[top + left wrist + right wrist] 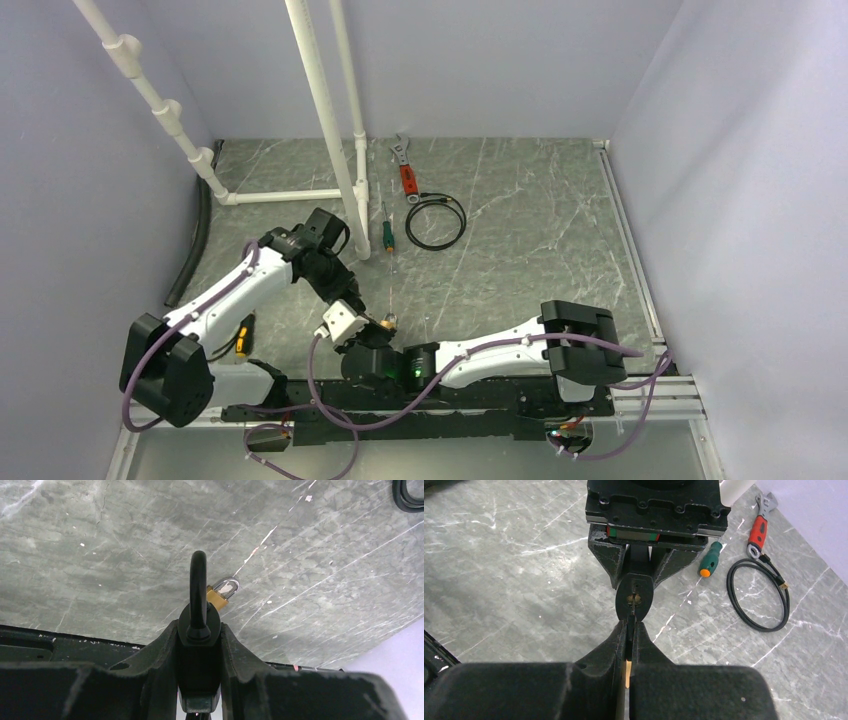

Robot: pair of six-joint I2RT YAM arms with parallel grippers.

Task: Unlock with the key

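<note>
My left gripper [347,318] is shut on a black padlock [199,625], whose black shackle [198,580] sticks out beyond the fingers. In the right wrist view the padlock's oval keyhole end [634,597] faces my right gripper [630,628]. That gripper is shut on a thin dark piece seen edge-on, the key [630,622], and its tip is at the padlock's keyhole. The blade is hidden. A small brass padlock [220,596] with a silver shackle lies on the table just behind; it also shows in the top view [388,322]. The right gripper [372,345] sits close against the left.
A green-handled screwdriver [386,232], a black cable loop [435,220] and a red-handled wrench [405,170] lie at the back centre. A white pipe frame [320,110] stands back left, beside a black hose [195,240]. An orange-and-black item [243,335] lies by the left arm.
</note>
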